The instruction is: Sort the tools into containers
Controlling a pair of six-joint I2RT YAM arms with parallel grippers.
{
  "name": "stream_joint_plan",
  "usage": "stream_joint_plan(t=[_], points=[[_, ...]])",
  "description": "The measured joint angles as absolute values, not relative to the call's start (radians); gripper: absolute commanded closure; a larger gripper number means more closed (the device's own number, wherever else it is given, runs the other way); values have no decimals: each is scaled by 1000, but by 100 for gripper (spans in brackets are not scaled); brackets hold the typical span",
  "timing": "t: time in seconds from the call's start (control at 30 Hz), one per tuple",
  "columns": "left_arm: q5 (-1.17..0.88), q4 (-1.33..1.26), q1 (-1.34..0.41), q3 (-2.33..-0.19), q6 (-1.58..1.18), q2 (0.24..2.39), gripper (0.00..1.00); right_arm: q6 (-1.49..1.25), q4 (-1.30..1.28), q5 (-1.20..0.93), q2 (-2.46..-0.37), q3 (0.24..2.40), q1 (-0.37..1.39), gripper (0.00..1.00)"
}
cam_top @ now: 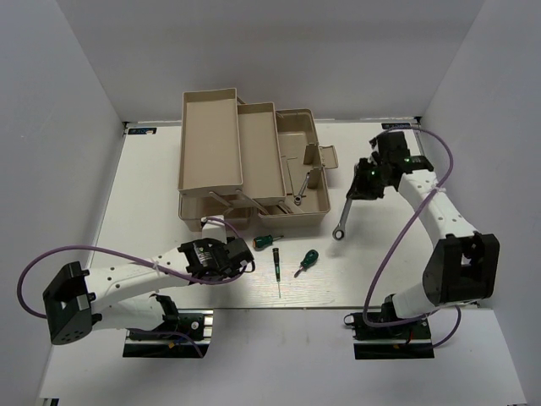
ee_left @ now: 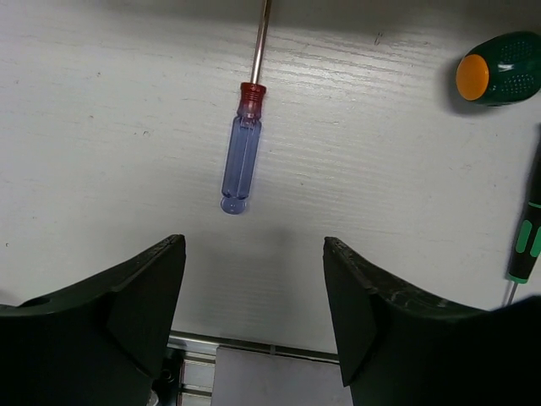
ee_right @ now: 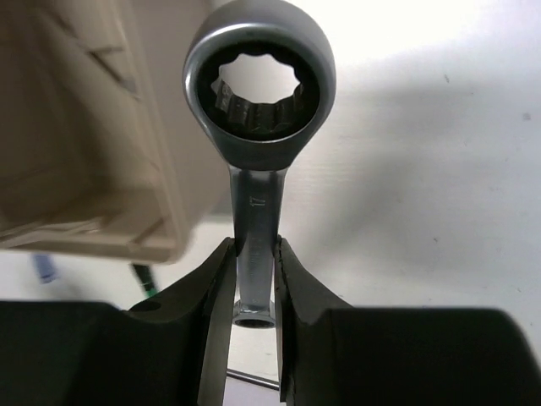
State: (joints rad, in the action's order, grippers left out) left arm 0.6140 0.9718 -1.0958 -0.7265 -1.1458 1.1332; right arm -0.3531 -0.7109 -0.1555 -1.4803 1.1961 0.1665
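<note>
**Beige, silver, green, blue**

The toolbox [cam_top: 211,144] is beige, the table [cam_top: 338,279] white, the long wrench [ee_right: 258,127] silver. In the left wrist view, the thin screwdriver [ee_left: 241,161] at twelve o'clock has a clear blue handle with a red collar. At two o'clock a stubby screwdriver [ee_left: 499,78] is dark green, finely dotted, with an orange cap. The left gripper [ee_left: 254,254] and right gripper [ee_right: 254,249] are black.

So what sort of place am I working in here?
Likely a robot lab test cell, not a real workshop: a white tabletop boxed in by plain white panel walls, two white robot arms bolted at its near edge, and a beige plastic toolbox with a few hand tools laid out.
</note>
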Motion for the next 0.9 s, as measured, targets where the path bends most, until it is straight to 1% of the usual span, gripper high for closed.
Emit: stream_joint_plan(t=[0.23, 0.27, 0.3, 0.43, 0.53, 0.57, 0.6, 0.63, 0.67, 0.7, 0.77, 0.8, 0.9], points=[[621, 968, -1096, -715, -1146, 1125, 23, -345, -801, -313, -1481, 1466, 165, 100], [624, 967, -1096, -711, -1147, 1122, 21, -352, -797, -346, -1489, 1507, 166, 100], [627, 967, -1096, -709, -1147, 1121, 21, -362, -781, -375, -1498, 1537, 167, 100], [651, 953, -1088, -707, -1149, 1124, 19, -414, -689, -446, -1576, 1585, 188, 100], [679, 950, -1074, -710, -1150, 1170, 19, -440, -613, -457, -1697, 1591, 211, 100], [687, 950, -1069, -711, -1149, 1192, 19, -442, -595, -455, -1740, 1591, 220, 98], [698, 951, -1060, -713, -1150, 1219, 19, -441, -580, -453, -1784, 1591, 228, 89], [706, 951, -1050, -715, -1149, 1248, 19, -439, -570, -448, -1826, 1591, 236, 76], [714, 948, -1039, -717, -1149, 1275, 19, -436, -563, -447, -1863, 1592, 244, 53], [720, 943, -1025, -717, -1149, 1301, 20, -440, -560, -448, -1892, 1592, 252, 47], [729, 928, -997, -717, -1149, 1342, 24, -433, -552, -464, -1919, 1592, 262, 39], [730, 916, -981, -717, -1148, 1356, 27, -427, -551, -482, -1919, 1592, 266, 39], [732, 854, -947, -707, -1113, 1365, 32, -410, -524, -530, -1886, 1601, 273, 36]])
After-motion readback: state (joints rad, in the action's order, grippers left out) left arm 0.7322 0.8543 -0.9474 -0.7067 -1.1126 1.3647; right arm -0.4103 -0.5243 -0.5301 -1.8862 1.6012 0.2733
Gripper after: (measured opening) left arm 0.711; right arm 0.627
